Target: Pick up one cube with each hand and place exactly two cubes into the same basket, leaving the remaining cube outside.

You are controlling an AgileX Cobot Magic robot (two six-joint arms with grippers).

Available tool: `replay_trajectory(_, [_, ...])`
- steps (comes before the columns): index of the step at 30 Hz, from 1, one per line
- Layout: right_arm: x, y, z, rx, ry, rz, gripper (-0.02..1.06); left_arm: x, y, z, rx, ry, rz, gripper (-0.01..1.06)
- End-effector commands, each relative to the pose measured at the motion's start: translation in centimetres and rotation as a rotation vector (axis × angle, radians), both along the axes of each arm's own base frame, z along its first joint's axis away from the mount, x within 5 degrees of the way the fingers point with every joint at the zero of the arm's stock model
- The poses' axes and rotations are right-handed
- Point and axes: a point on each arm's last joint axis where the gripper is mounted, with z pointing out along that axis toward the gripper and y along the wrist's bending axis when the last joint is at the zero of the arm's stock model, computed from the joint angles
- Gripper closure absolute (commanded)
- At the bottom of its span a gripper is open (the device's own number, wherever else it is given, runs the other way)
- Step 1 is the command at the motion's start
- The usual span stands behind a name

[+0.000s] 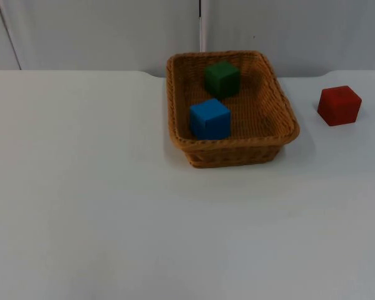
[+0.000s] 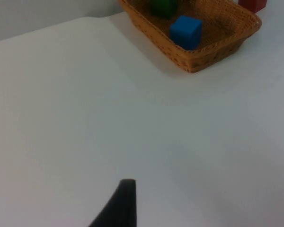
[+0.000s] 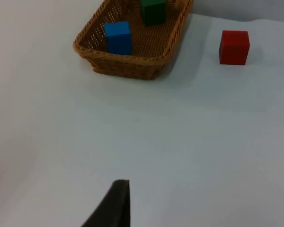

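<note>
From the top view, the wicker basket (image 1: 232, 140) sits upper centre on the white table (image 1: 112, 206), holding the green cube (image 1: 223, 79) and blue cube (image 1: 209, 119); the red cube (image 1: 339, 105) rests outside at upper right. The placing looks done.

The left wrist view shows the left end effector (image 2: 120, 208) over bare table; whether it is open or closed I cannot tell.

In the right wrist view the right end effector (image 3: 114, 208) waits likewise, nothing visibly held.

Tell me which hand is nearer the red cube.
Right, as a judgement. From the right hand the red cube lies beside the basket; from the left hand it lies beyond the basket.
</note>
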Motion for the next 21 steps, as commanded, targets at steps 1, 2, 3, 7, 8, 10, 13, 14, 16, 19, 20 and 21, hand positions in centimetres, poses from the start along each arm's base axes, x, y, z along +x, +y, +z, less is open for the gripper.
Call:
replay_trajectory(1, [0.00, 0.00, 0.05, 0.002, -0.010, -0.002, -0.01, 0.06, 0.04, -0.04, -0.003, -0.011, 0.006, 0.00])
replay_trajectory(2, [0.00, 0.00, 0.05, 0.002, -0.010, -0.002, -0.01, 0.06, 0.04, -0.04, -0.003, -0.011, 0.006, 0.00])
replay_trajectory(3, [0.00, 0.00, 0.05, 0.002, -0.010, -0.002, -0.01, 0.06, 0.04, -0.04, -0.003, -0.011, 0.006, 0.00])
replay_trajectory(7, [0.00, 0.00, 0.05, 0.002, -0.010, -0.002, -0.01, 0.06, 0.04, -0.04, -0.003, -0.011, 0.006, 0.00])
replay_trajectory(8, [0.00, 0.00, 0.05, 0.002, -0.010, -0.004, -0.01, 0.06, 0.04, -0.04, -0.003, -0.011, 0.006, 0.00])
replay_trajectory(10, [0.01, 0.01, 0.05, 0.002, -0.010, -0.010, -0.01, 0.06, 0.04, -0.04, -0.003, -0.011, 0.006, 0.00])
replay_trajectory(13, [0.00, 0.07, 0.05, 0.005, -0.009, -0.047, -0.01, 0.06, 0.04, -0.04, -0.003, -0.011, 0.006, 0.00])
replay_trajectory(14, [0.01, 0.09, 0.05, 0.005, -0.009, -0.062, -0.01, 0.06, 0.04, -0.04, -0.003, -0.011, 0.006, 0.00])
replay_trajectory(16, [0.01, 0.10, 0.05, 0.005, -0.009, -0.082, -0.01, 0.06, 0.04, -0.04, -0.003, -0.011, 0.006, 0.00])
replay_trajectory(19, [0.03, 0.15, 0.05, 0.005, -0.009, -0.143, -0.01, 0.06, 0.04, -0.04, -0.003, -0.011, 0.006, 0.00])
replay_trajectory(20, [0.04, 0.17, 0.05, 0.005, -0.010, -0.165, -0.01, 0.06, 0.04, -0.04, -0.003, -0.011, 0.006, 0.00])
replay_trajectory(21, [0.05, 0.19, 0.05, 0.005, -0.010, -0.186, -0.01, 0.06, 0.04, -0.04, -0.003, -0.011, 0.006, 0.00])
